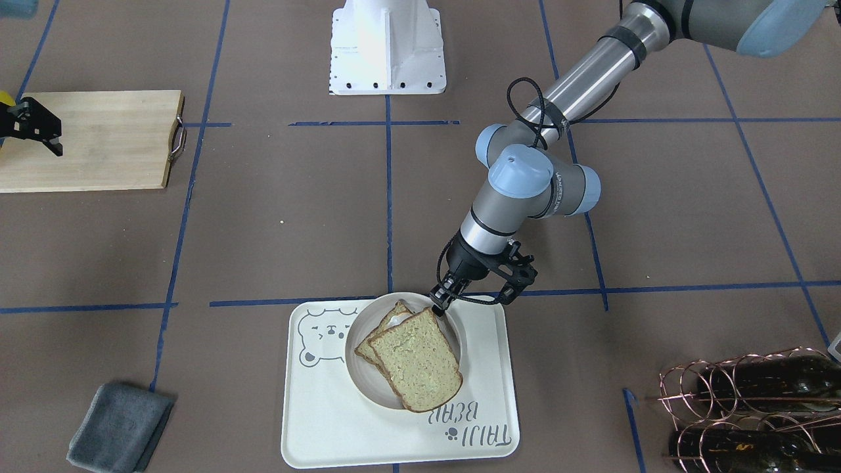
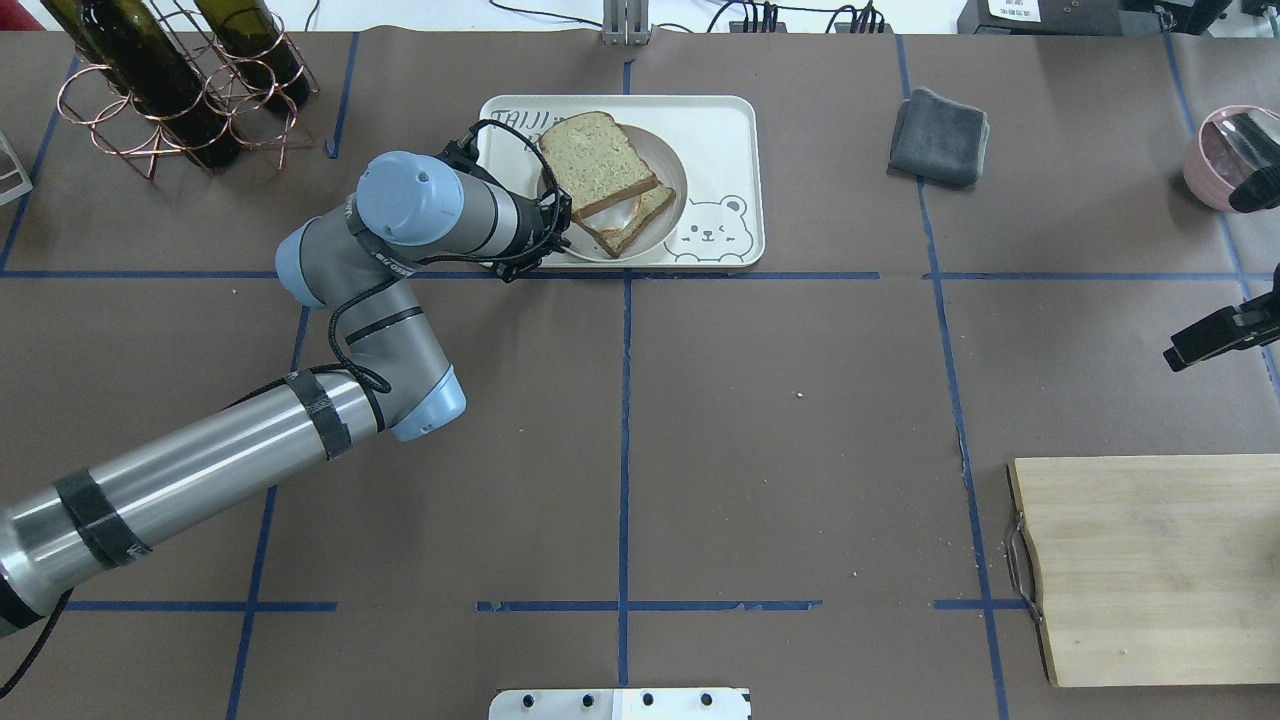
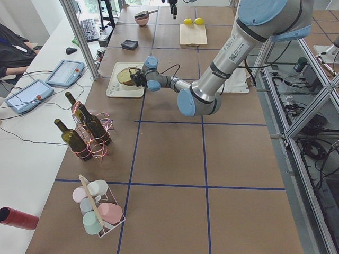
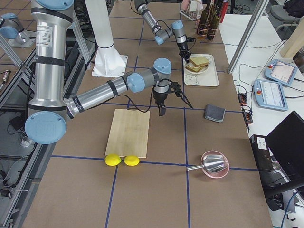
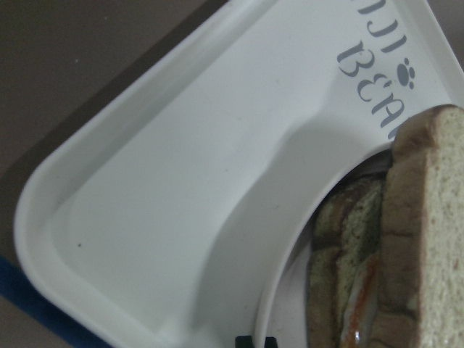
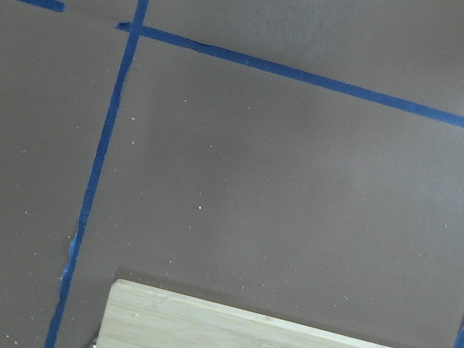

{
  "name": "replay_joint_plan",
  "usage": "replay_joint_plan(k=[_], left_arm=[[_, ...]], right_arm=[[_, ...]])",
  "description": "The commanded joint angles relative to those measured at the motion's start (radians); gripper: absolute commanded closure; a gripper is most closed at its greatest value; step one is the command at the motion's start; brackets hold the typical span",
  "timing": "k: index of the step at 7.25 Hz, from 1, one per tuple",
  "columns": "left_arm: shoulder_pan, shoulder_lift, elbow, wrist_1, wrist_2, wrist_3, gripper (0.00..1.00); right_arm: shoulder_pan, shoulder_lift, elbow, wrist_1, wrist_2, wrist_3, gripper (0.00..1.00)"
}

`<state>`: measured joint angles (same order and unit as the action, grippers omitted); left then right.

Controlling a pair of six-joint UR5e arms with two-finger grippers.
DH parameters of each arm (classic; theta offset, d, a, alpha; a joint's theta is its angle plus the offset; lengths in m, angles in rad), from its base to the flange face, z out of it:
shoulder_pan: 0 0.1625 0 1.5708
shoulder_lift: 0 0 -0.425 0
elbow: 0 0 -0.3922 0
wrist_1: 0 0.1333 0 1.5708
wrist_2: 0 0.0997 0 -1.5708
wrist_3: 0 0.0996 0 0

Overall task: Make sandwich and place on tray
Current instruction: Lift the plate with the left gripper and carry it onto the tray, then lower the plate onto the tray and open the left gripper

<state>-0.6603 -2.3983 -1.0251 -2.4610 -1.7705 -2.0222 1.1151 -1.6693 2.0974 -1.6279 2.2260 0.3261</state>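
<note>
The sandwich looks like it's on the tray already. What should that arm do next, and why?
Probably open the left gripper and lift clear: the dish with the sandwich already rests on the tray, and the gripper seems clamped on its rim.

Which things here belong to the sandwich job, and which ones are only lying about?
Job: sandwich, dish, tray, left gripper.

Lying about: board, cloth, bottles in a rack, lemons, pink bowl, cups.
</note>
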Motion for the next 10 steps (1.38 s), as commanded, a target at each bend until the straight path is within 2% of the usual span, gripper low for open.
replay_joint_plan(k=[1,2,3,5,6,7,10], left_arm=[[0.001,-0.019,0.033,-0.004,0.014,-0.003,1.00],[-0.001,-0.021,0.022,-0.003,0.010,0.013,0.59],[-0.010,-0.019,-0.010,-0.001,-0.004,0.040,0.01],[-0.033,-0.010,-0.052,0.010,-0.039,0.066,0.00],[-0.060,0.037,-0.129,0.039,-0.119,0.097,0.00],[-0.079,0.107,-0.256,0.121,-0.159,0.161,0.00],[-0.114,0.366,-0.666,0.360,-0.167,0.481,0.00]], right_arm=[[0.023,-0.001,-0.013,-0.001,0.000,0.001,0.00],[0.032,0.000,-0.019,0.000,-0.003,0.005,0.00],[0.038,0.003,-0.019,0.000,-0.003,0.010,0.00],[0.038,0.003,-0.019,0.002,-0.005,0.011,0.00],[0.048,0.003,-0.019,0.002,-0.005,0.013,0.00],[0.060,0.003,-0.017,0.003,-0.003,0.013,0.00],[0.095,0.025,-0.040,0.011,-0.017,0.019,0.00]])
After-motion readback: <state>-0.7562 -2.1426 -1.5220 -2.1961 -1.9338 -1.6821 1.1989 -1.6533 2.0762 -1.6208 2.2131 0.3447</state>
